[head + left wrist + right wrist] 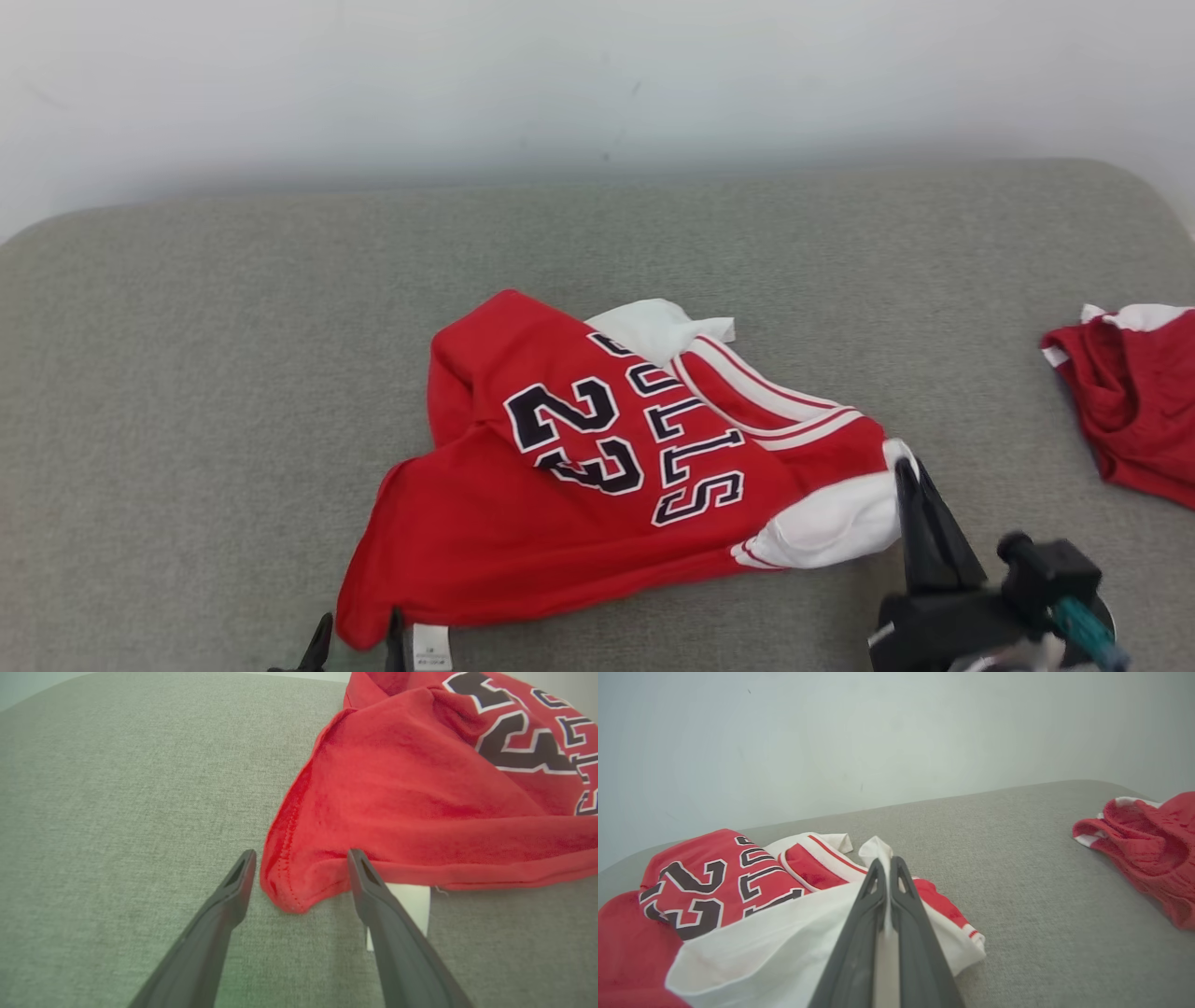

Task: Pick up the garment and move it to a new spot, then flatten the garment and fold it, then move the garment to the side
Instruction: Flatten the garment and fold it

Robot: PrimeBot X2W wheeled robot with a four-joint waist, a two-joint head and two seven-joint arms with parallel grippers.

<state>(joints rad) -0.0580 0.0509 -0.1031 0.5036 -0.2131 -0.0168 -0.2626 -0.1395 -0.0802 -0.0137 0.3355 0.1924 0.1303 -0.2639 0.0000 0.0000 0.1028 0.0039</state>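
Two grippers are placed at opposite ends of the garment (579, 485), which lies crumpled on the middle of the grey bench (187, 373). Its white sleeve at 4 o'clock is pinched by the right gripper (906, 471). Its hem corner at 7 o'clock lies between the spread fingers of the left gripper (302, 853) and is not clamped. The long axis runs from 7 to 2 o'clock. A darker red garment (1134, 401) lies well apart at 3 o'clock.

Red #23 jersey (579, 467), white sleeves, rumpled mid-cushion, black lettering up
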